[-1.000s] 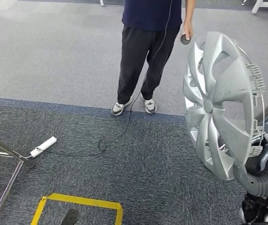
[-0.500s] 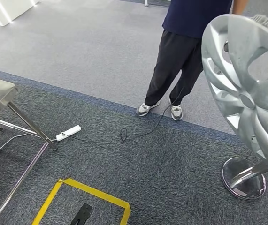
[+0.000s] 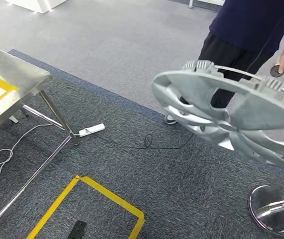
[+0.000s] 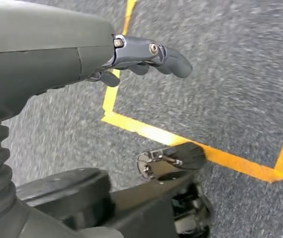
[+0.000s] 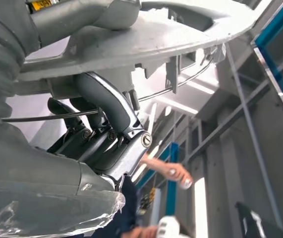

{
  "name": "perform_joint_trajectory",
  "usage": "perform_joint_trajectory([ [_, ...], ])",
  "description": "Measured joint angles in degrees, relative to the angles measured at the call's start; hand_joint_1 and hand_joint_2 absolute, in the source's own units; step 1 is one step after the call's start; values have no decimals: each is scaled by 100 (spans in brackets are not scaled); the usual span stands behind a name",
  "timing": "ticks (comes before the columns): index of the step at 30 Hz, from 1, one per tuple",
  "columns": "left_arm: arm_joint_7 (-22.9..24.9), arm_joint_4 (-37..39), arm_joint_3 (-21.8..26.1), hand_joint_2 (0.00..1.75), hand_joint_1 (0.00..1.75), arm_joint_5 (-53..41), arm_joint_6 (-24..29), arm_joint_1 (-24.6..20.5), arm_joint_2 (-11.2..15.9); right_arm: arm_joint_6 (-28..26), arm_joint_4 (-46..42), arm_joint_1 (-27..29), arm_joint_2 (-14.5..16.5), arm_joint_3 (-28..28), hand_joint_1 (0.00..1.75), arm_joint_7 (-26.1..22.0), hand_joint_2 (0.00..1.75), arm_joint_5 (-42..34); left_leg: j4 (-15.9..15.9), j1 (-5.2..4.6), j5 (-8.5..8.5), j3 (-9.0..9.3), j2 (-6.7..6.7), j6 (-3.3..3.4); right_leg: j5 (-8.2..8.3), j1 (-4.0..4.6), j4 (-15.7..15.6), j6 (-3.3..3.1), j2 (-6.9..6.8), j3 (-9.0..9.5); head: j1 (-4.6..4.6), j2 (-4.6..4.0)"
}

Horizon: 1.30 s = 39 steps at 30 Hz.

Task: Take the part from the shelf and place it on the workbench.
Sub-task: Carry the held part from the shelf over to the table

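Right hand (image 5: 106, 134) clamping fingers round the rim of the silver spoked plastic wheel cover (image 3: 230, 117), carrying it nearly flat, well apart from the steel workbench (image 3: 24, 82), mid-transfer, next needing approach and lowering onto it; left hand (image 4: 143, 57) hanging loosely spread, holding nothing.

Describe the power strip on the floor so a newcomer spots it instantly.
Start at the steel workbench at left and follow its slanted leg to the dark carpet. Just beyond its foot lies the white power strip, a flat bar. A thin black cable runs from it, looping once.
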Motion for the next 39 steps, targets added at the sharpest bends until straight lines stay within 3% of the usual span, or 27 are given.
perform_joint_trajectory([
  [1,-11,0,22,175,0,-4,-17,10,-3,-91,37,-104,-39,124,175,24,175,17,-23,26,26,16,-76,22,-73,-8,115,34,113,-41,13,0],
  [3,-27,0,43,175,0,-28,-41,7,-19,-211,97,-235,-121,294,175,41,175,21,-48,72,62,30,-246,53,-363,-29,702,95,443,-301,55,0],
  [5,-27,0,50,175,0,-45,-55,4,-34,-257,151,-284,-172,408,175,41,175,11,-44,93,73,26,-426,65,-626,-38,1404,131,580,-661,77,0],
  [6,-27,0,52,175,0,-49,-58,10,-37,-263,177,-290,-189,461,175,41,175,8,-41,102,75,26,-514,62,-620,-46,1538,146,595,-755,78,0],
  [7,-29,0,54,175,0,-53,-58,15,-39,-265,199,-293,-207,505,175,41,175,5,-36,114,77,28,-604,52,-497,-59,1443,159,604,-738,76,0],
  [8,-37,0,57,175,0,-57,-56,18,-40,-269,217,-297,-229,544,175,41,175,-1,-26,132,76,31,-692,36,-291,-82,1143,177,637,-616,76,0],
  [10,-66,0,65,175,0,-72,-48,5,-36,-284,250,-304,-273,604,175,40,175,-21,16,159,64,13,-860,-31,50,-151,354,224,874,-253,82,0],
  [12,-94,0,76,175,0,-89,-39,-23,-28,-313,286,-305,-306,643,175,36,175,-48,42,173,83,-46,-1000,-109,123,-180,-24,195,1057,-63,83,0],
  [14,-104,0,84,175,0,-112,-37,-34,-15,-335,327,-304,-329,673,175,35,175,-61,28,191,124,-100,-1119,-170,122,-165,-36,96,977,-53,79,0],
  [15,-102,0,85,175,0,-135,-41,-34,-6,-342,345,-314,-338,693,175,35,175,-62,44,186,110,-123,-1068,-198,129,-163,-38,53,911,-53,77,0],
  [17,-90,0,86,175,0,-194,-57,-62,11,-359,370,-341,-350,731,175,36,175,-66,331,167,-81,-274,-760,-250,139,-165,-55,-31,772,-48,44,0],
  [18,-82,0,86,175,0,-215,-66,-87,16,-367,377,-356,-357,747,175,38,175,-67,639,159,-251,-423,-553,-273,138,-153,-57,-60,700,-48,26,0],
  [19,-77,0,86,175,0,-227,-75,-115,18,-372,384,-363,-363,763,175,39,175,-67,1025,163,-433,-612,-428,-288,132,-143,-57,-80,624,-49,11,0],
  [21,-70,0,86,175,0,-237,-94,-141,22,-375,405,-364,-372,793,175,46,175,-65,1605,171,-617,-901,-341,-293,120,-125,-55,-98,461,-48,10,0],
  [22,-66,0,86,175,0,-245,-103,-138,22,-375,414,-362,-373,809,175,50,175,-64,1643,171,-567,-920,-332,-283,114,-117,-55,-102,382,-45,10,0],
  [24,-50,0,86,175,0,-264,-113,-123,27,-378,429,-361,-374,832,175,56,175,-64,1129,152,-224,-653,-241,-231,99,-99,-55,-96,236,-27,10,0],
  [25,-42,0,86,175,0,-276,-114,-123,30,-382,434,-361,-376,840,175,58,175,-65,750,123,-58,-455,-100,-192,84,-76,-48,-81,170,-17,9,0],
  [27,-26,-1,85,175,0,-307,-115,-134,35,-399,452,-364,-386,852,175,65,175,-72,223,74,73,-196,115,-127,52,-31,-33,-36,42,-8,16,0],
  [28,-20,-1,84,175,0,-322,-115,-133,36,-406,463,-365,-392,859,175,70,175,-76,122,60,63,-158,133,-108,36,-13,-33,-10,-24,0,18,0],
  [30,-3,0,82,175,0,-341,-114,-100,41,-412,488,-369,-407,877,175,80,175,-81,77,78,59,-150,-16,-71,-1,-17,-36,47,-116,27,23,0],
  [32,11,0,83,175,0,-348,-106,-66,50,-409,506,-367,-425,900,175,85,175,-86,53,119,71,-123,-163,-23,-162,-39,207,109,122,-54,40,-1],
  [34,16,0,83,175,0,-350,-101,-62,56,-407,523,-357,-440,919,175,87,175,-94,49,144,71,-110,-306,11,-483,-54,899,144,477,-387,75,-1],
  [36,16,0,82,175,0,-350,-101,-59,56,-406,547,-340,-445,930,175,89,175,-98,50,147,70,-106,-467,21,-675,-55,1525,157,587,-745,97,0],
  [37,16,0,82,175,0,-350,-102,-52,57,-405,558,-332,-448,935,175,91,175,-98,52,149,69,-100,-552,21,-617,-59,1569,158,600,-801,101,0],
  [39,16,0,84,175,0,-350,-102,-42,57,-404,571,-326,-455,940,175,91,175,-98,60,165,68,-81,-725,7,-237,-82,1049,163,668,-603,102,0],
])
